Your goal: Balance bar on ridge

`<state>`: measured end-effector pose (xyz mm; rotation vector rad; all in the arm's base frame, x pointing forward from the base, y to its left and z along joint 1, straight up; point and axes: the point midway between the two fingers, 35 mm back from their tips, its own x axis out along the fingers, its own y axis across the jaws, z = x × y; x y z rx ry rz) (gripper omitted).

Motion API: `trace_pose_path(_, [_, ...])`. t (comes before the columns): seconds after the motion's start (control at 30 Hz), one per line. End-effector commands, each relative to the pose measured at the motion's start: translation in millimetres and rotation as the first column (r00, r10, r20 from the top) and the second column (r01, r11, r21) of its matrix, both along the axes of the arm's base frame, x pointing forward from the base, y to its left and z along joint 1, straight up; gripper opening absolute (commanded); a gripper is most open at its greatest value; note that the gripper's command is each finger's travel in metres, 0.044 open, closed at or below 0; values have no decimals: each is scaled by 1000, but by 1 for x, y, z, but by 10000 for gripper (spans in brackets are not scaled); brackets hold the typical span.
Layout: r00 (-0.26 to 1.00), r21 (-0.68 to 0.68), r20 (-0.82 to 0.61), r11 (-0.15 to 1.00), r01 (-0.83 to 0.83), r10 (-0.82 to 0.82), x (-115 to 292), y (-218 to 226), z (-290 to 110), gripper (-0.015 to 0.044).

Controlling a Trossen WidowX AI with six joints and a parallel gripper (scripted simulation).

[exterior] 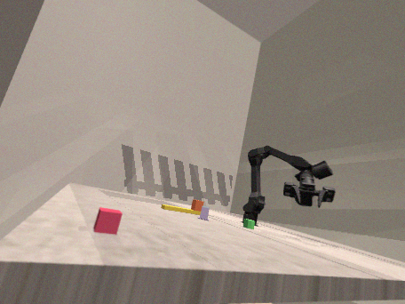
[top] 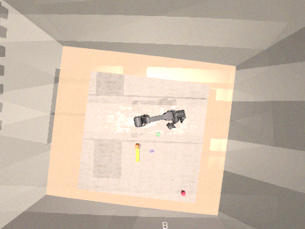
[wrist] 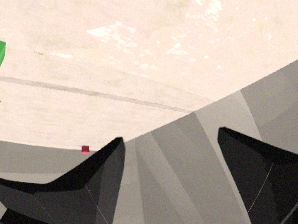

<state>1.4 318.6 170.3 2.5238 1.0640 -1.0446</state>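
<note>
A yellow bar (top: 137, 156) (exterior: 178, 208) lies low on the table (top: 107, 182) (exterior: 186, 251), with an orange block (top: 137, 145) (exterior: 197, 204) at one end. I cannot tell whether the bar rests on the block. My gripper (top: 176, 121) (exterior: 311, 198) (wrist: 172, 139) is open and empty. It hangs in the air out past the arm's base, far from the bar and near the table's edge. The wrist view shows the two dark fingers, pale table top (wrist: 166, 30) with part of the green cube and the small red cube, and grey floor beyond it.
A small purple block (top: 152, 150) (exterior: 204, 213) stands close beside the bar's orange end. A green cube (top: 158, 134) (exterior: 249, 223) (wrist: 1, 51) sits by the arm's base. A red cube (top: 182, 192) (exterior: 107, 220) (wrist: 85, 149) stands near a far table corner.
</note>
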Motion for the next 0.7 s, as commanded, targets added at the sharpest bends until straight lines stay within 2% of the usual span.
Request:
trace_pose_path(0.0, [993, 13, -58, 994, 108, -107, 19, 2, 0, 315])
trace_pose_path(0.33, [928, 26, -172, 941, 339, -329, 60, 1, -1, 315])
trace_pose_path(0.67, [809, 28, -271, 836, 547, -521, 101, -4, 0, 315])
